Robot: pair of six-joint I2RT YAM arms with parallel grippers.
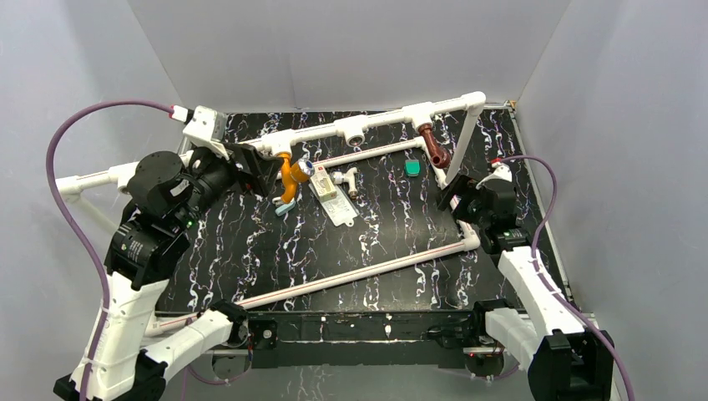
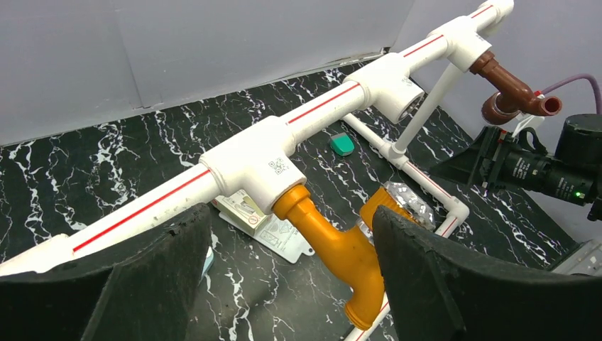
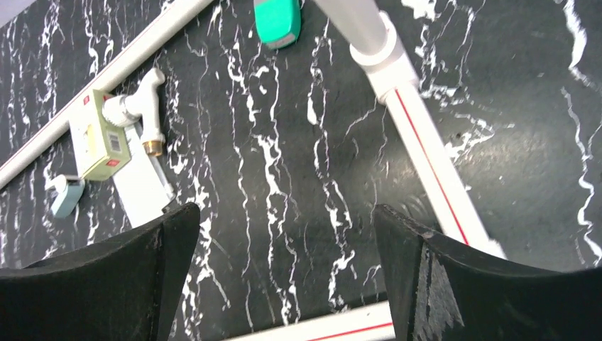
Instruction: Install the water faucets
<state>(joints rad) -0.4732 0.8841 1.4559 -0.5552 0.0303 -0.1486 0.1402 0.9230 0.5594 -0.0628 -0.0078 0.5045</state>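
The orange faucet (image 2: 341, 245) sits in the left T-fitting (image 2: 255, 167) of the white pipe frame, spout down; it also shows in the top view (image 1: 288, 177). My left gripper (image 2: 284, 284) is open and empty, the faucet still beyond its fingertips. The reddish-brown faucet (image 1: 434, 144) hangs from the right T-fitting and shows in the left wrist view too (image 2: 511, 89). The white faucet (image 3: 138, 110) lies loose on the table (image 1: 346, 180). My right gripper (image 3: 284, 284) is open and empty above the table, near the frame's right leg (image 1: 455, 196).
The middle T-fitting (image 1: 355, 129) has an open socket. A small teal piece (image 1: 412, 167) lies near the brown faucet. A white packaging card with a small box (image 1: 330, 196) lies beside the white faucet. Frame pipes (image 1: 359, 271) cross the front and right of the table.
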